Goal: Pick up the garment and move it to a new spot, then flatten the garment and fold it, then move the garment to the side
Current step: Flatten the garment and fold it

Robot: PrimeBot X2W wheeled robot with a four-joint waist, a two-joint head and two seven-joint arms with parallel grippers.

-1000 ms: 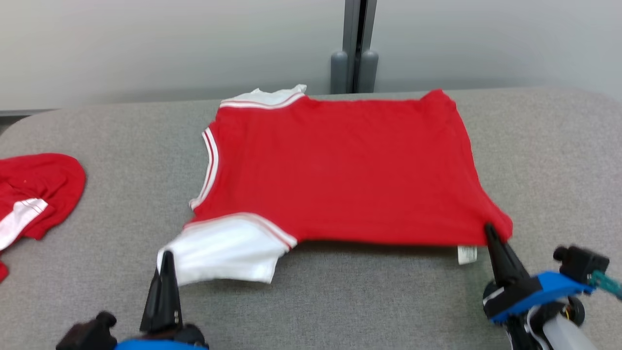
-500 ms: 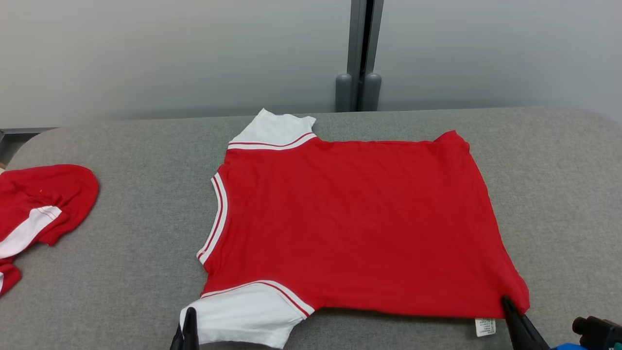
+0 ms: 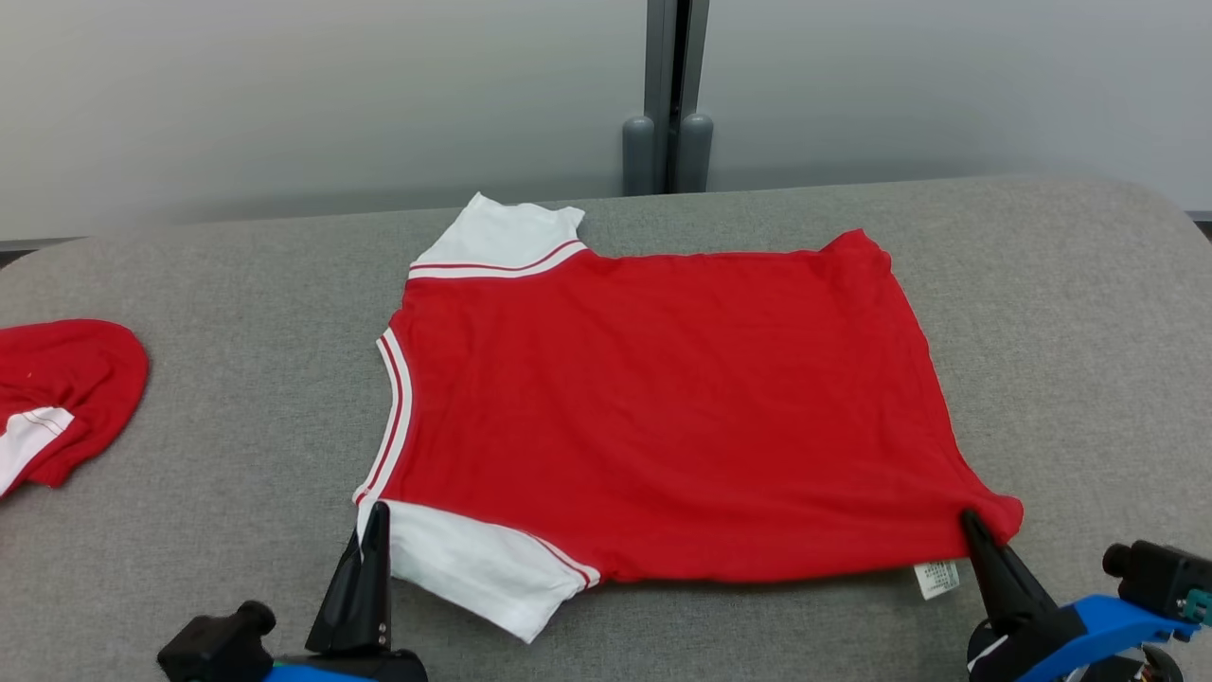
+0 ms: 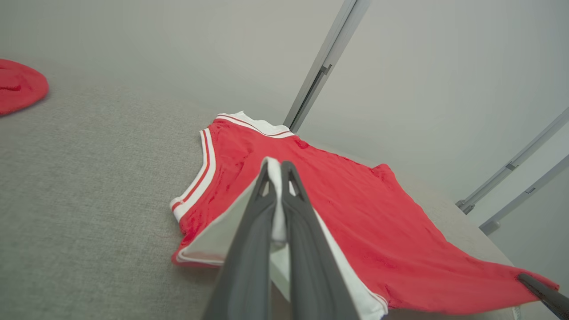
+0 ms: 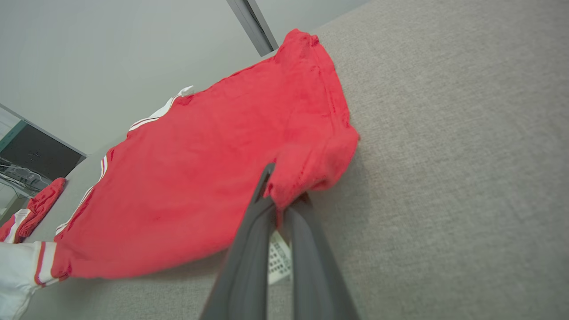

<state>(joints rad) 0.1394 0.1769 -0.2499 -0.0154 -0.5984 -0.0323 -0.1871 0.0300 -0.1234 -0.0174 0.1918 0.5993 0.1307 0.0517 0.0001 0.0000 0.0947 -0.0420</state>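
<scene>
- Well, at the far left of the grey table (image 3: pixel 189 493) lies another red cloth (image 3: pixel 71 374). It is crumpled and well apart from the work, so I judge it is not part of this step.
- The left gripper (image 3: pixel 376 516) is closed and pinches the outer edge of the white near sleeve (image 3: pixel 473 568). In the left wrist view the white fabric is squeezed between its two dark fingers.
- The garment (image 3: pixel 663 407), a red shirt with white sleeves, lies in the middle of the table. It is spread almost flat, with the neck opening to the left and the hem to the right.
- The far sleeve (image 3: pixel 502 237) rests flat on the side toward the wall.
- The near edge of the shirt seems a little raised between the two grippers, because a thin shadow runs under it.
- A small care label (image 3: pixel 935 578) hangs out under that edge, just beside the right fingers.
- The right gripper (image 3: pixel 968 521) is also closed, and it holds the near hem corner (image 3: pixel 994 507), where the fabric bunches a little.
- My judgement is that the moving to a new spot is done and the flattening is nearly done. I see no fold yet, so the folding and the moving to the side are left.
</scene>
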